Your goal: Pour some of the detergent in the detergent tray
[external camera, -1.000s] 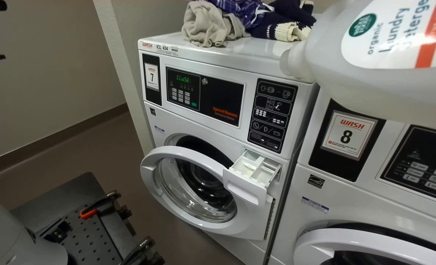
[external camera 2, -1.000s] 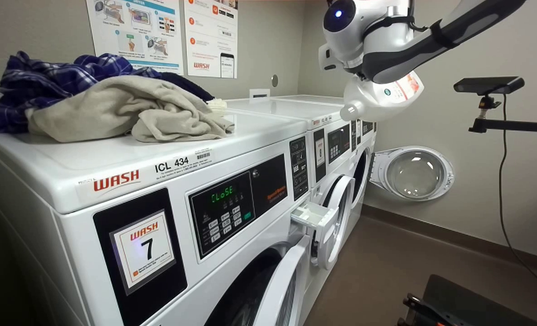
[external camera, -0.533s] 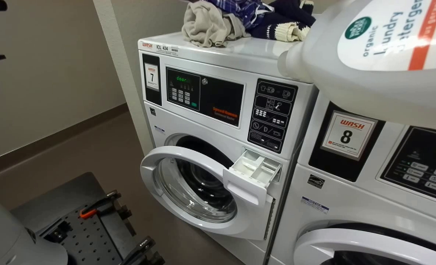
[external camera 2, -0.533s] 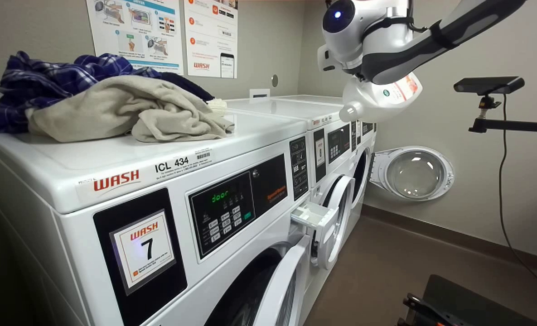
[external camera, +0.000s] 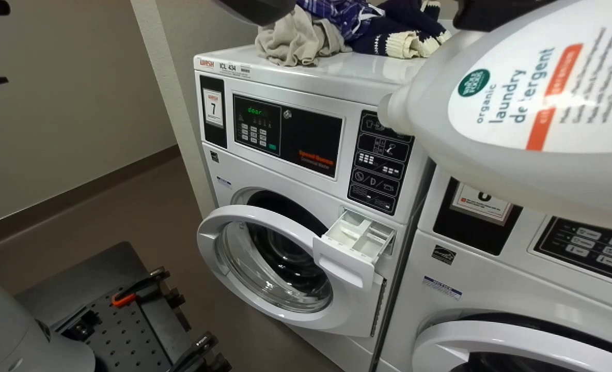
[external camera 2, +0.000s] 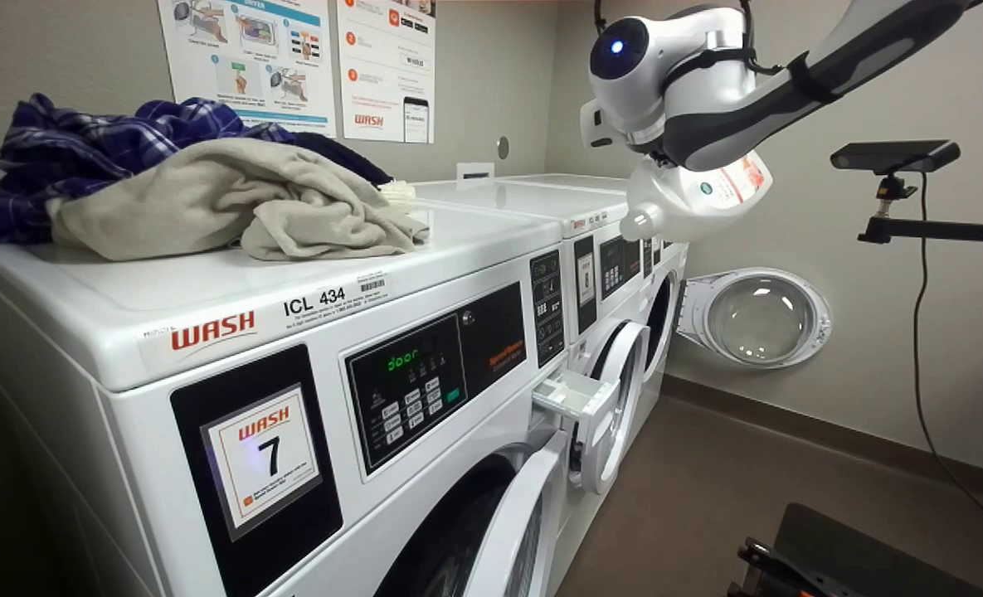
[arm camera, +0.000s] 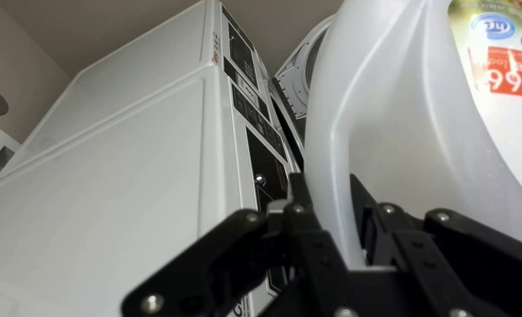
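A translucent white detergent bottle (external camera: pixel 491 175) with a white and orange label hangs in the air. It lies tilted over on its side, its neck (external camera: pixel 396 109) towards washer 7's panel. It also shows in an exterior view (external camera 2: pixel 690 195) and in the wrist view (arm camera: pixel 388 114). My gripper (arm camera: pixel 327 189) is shut on the bottle's handle, one finger on each side. The detergent tray (external camera: pixel 360 235) is pulled out of washer 7 and shows divided compartments; it also shows in an exterior view (external camera 2: pixel 574 394). The bottle's neck is above the tray's height and apart from it. No stream of liquid shows.
Washer 7's round door (external camera: pixel 264 268) stands open beside the tray. Washer 8 (external camera: pixel 471 279) stands alongside, its door also open. Clothes (external camera 2: pixel 209 191) are piled on washer 7. A camera on a stand (external camera 2: pixel 893 156) is near the far wall.
The bottle has moved down and, in an exterior view, a little left towards the tray, with the arm lowering too. The black gripper now shows above it. The tray has not moved.
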{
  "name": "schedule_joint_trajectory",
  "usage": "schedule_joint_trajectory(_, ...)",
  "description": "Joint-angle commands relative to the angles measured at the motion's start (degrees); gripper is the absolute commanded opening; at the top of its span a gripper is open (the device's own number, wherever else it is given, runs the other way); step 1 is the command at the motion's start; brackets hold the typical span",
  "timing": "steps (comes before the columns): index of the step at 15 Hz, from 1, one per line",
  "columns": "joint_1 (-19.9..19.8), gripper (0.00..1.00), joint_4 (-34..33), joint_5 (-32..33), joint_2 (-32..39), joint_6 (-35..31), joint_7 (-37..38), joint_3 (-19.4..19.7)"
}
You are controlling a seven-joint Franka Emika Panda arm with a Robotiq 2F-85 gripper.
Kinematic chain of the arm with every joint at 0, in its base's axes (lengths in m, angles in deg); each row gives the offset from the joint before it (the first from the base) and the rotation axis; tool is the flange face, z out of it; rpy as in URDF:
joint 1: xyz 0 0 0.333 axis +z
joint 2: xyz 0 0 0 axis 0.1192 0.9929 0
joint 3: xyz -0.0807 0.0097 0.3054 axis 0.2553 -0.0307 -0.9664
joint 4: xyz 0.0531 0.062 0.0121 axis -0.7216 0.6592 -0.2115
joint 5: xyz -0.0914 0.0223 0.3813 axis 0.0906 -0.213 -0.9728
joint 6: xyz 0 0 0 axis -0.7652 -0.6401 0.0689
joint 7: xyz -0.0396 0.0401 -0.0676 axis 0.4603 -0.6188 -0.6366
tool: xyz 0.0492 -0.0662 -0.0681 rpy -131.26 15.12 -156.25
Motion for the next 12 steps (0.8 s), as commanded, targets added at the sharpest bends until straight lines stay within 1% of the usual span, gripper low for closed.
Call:
schedule_joint_trajectory(1, -0.8, 0.06, 3.0, 1.2, -2.9, -1.4, 3.4, -0.5)
schedule_joint_trajectory(5, -1.1, 0.06, 5.8, 2.2, -3.1, -1.8, 8.3, -0.4)
schedule_joint_trajectory(7, -1.1, 0.06, 6.4, 1.2, -2.9, -1.5, 10.1, -0.4)
schedule_joint_trajectory(10, -0.7, 0.06, 6.0, -2.4, -3.0, -0.7, 11.4, -0.7)
schedule_joint_trajectory(12, -0.2, 0.06, 5.0, -7.1, -3.6, 0.3, 10.0, -1.1)
